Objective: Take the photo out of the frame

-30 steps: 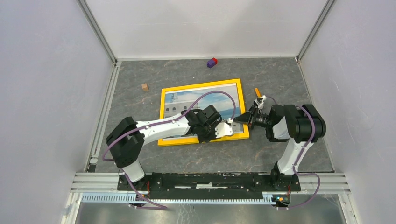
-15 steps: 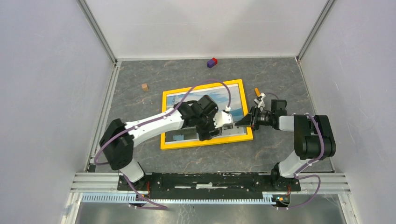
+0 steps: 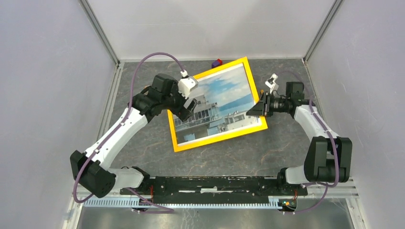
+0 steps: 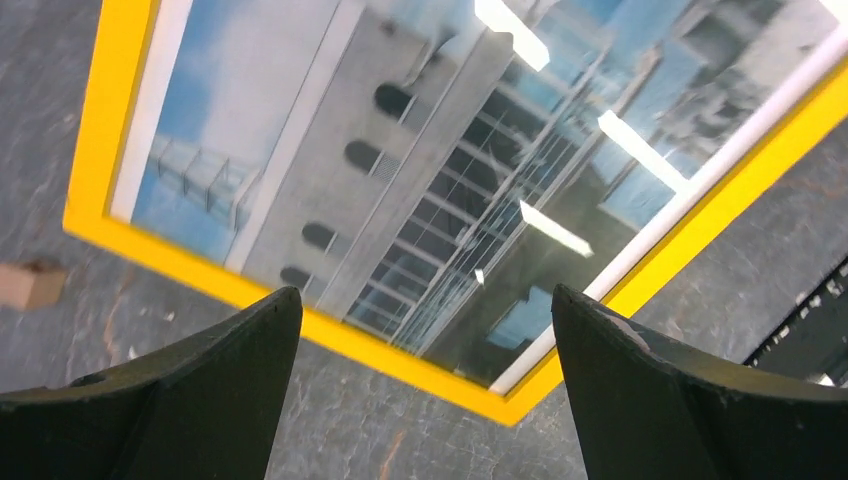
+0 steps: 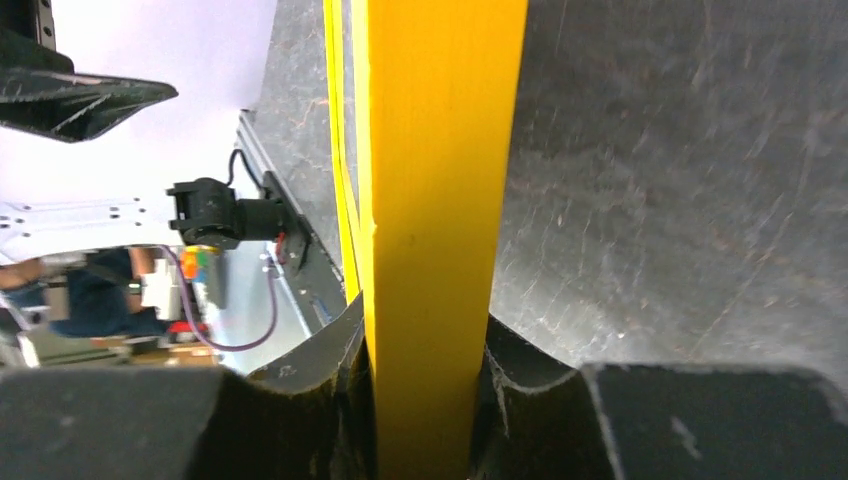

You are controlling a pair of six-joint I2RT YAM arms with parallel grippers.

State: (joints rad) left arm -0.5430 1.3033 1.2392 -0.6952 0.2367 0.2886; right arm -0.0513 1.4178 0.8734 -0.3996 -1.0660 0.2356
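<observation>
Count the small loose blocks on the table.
3: purple and red blocks behind far corner of the frame; wooden cube beside its left side, left wrist view only. Others may be hidden.

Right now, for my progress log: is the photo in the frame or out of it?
In. The photo sits inside the frame, yellow border showing around it; the right gripper clamps one edge of the frame.

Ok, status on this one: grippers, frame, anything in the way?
Left gripper open, above the frame. Right gripper shut on its right edge. Photo still inside, face up. Nothing blocking seen.
</observation>
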